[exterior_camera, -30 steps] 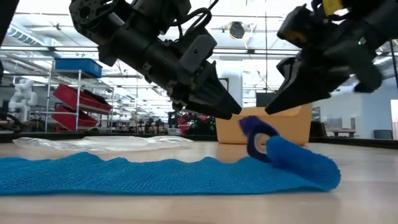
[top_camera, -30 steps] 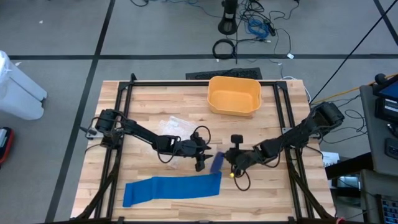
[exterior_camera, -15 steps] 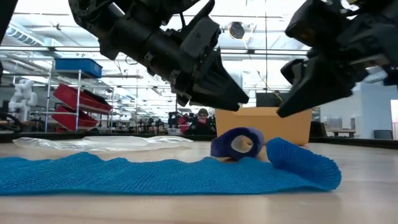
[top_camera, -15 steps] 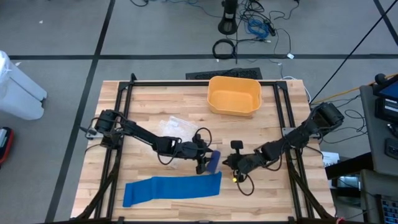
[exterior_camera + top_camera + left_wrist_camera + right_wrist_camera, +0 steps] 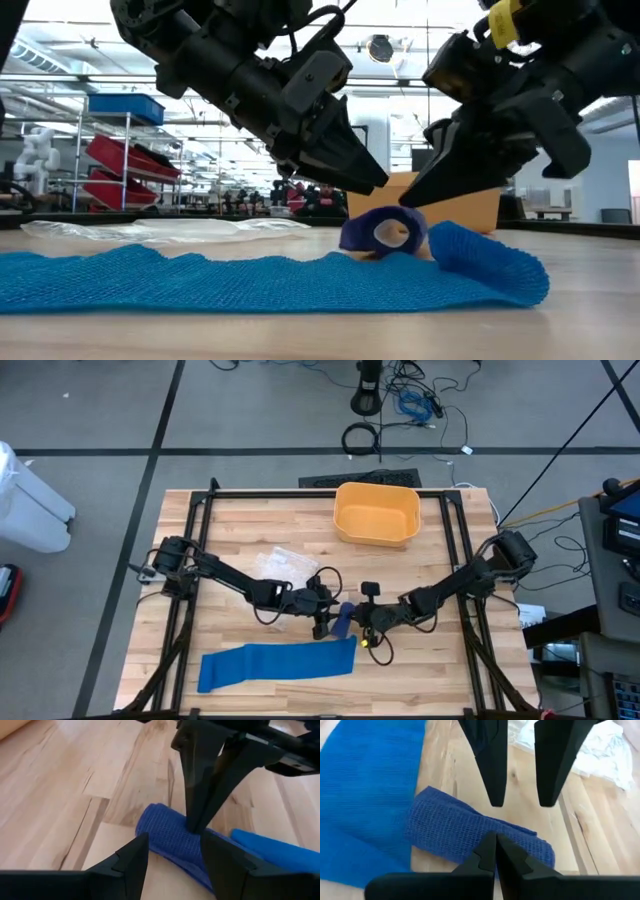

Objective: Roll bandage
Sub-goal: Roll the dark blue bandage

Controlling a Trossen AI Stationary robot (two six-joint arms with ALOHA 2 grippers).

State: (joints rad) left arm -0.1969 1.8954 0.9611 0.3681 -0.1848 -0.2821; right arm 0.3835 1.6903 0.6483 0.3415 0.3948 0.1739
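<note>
Both my grippers meet over the rolled bandage, near the table's front middle.

My left gripper (image 5: pixel 322 622) reaches in low from the left, fingers parted with a clear gap, gripping nothing. My right gripper (image 5: pixel 364 622) angles down from the right, fingertips pressed together, their tip on the blue roll (image 5: pixel 383 231). The roll lies on the wooden table (image 5: pixel 240 520), with a separate flat bandage (image 5: pixel 270 664) spread out to the left.

Two dark jointed arms, tapered black claw fingers (image 5: pixel 350 165), yellow label (image 5: pixel 505 18)
</note>
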